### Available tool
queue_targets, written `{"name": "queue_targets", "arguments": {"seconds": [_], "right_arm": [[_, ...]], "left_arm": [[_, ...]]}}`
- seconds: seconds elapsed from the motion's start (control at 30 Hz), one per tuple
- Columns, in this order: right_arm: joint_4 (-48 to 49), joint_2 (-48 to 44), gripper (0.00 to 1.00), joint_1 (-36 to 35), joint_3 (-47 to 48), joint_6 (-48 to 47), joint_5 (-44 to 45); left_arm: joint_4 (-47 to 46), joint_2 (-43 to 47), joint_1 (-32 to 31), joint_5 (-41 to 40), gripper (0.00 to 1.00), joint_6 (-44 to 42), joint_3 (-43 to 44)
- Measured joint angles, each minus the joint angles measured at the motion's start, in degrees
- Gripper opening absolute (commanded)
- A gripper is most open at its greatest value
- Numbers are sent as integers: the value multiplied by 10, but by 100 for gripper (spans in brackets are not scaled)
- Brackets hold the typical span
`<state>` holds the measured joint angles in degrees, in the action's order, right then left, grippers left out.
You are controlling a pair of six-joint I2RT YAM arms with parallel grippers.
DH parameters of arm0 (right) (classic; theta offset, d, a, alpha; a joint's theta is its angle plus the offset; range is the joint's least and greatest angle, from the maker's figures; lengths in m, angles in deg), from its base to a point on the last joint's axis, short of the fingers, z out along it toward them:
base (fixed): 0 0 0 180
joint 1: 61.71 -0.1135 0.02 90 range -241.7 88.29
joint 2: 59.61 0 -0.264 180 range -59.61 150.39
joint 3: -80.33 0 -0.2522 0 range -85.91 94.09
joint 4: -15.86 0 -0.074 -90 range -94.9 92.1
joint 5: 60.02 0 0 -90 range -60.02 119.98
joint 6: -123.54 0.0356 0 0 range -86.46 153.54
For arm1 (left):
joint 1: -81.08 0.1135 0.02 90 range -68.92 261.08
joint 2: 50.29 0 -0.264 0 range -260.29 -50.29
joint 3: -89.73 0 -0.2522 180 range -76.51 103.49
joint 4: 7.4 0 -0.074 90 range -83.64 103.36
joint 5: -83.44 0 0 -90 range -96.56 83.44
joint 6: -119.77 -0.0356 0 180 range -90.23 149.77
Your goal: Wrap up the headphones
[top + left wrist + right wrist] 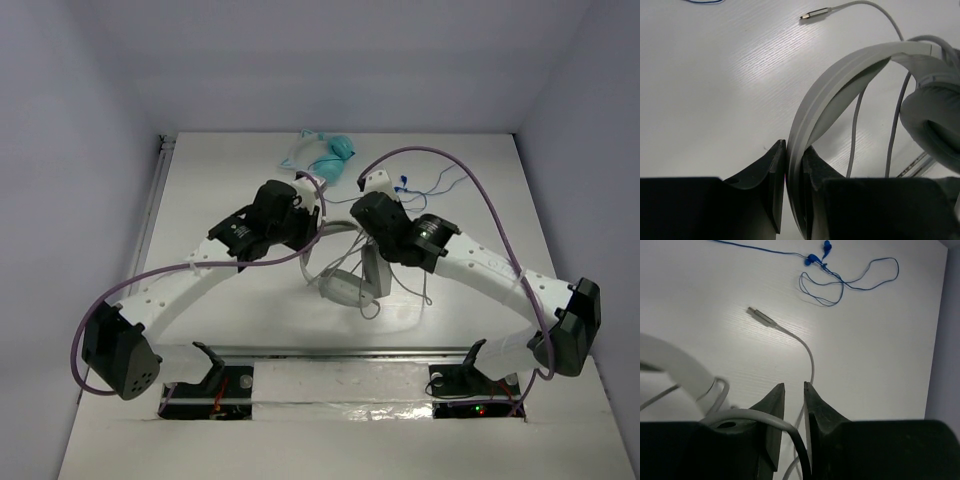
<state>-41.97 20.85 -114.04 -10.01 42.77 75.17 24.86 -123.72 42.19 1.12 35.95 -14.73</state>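
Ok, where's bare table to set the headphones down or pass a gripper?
Bare: the left side of the table, between its left edge and the left arm; also the far-right corner, past the blue earbuds. Crowded: the centre, where the white headphones, their cable, the left gripper and the right gripper meet, and far-centre around the teal cat-ear headphones.

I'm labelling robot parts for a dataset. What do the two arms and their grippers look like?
Both the left arm and right arm have white links with black joint housings. A purple cable loops along each. A green light glows near the right wrist. The left gripper and right gripper have black, wedge-shaped fingers.
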Motion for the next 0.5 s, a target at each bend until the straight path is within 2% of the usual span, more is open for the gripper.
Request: {"name": "queue_targets", "arguments": {"seconds": [0.13, 0.27, 0.37, 0.5], "right_arm": [[39, -15, 38, 43, -34, 9, -32], [112, -63, 47, 102, -99, 21, -137], [167, -90, 49, 134, -137, 40, -210], [228, -104, 48, 152, -168, 67, -262]], "left_arm": [[3, 1, 11, 49, 0, -4, 12], [0, 1, 23, 90, 0, -3, 22], [0, 2, 33, 107, 0, -3, 28], [-1, 5, 55, 141, 0, -2, 29]]}}
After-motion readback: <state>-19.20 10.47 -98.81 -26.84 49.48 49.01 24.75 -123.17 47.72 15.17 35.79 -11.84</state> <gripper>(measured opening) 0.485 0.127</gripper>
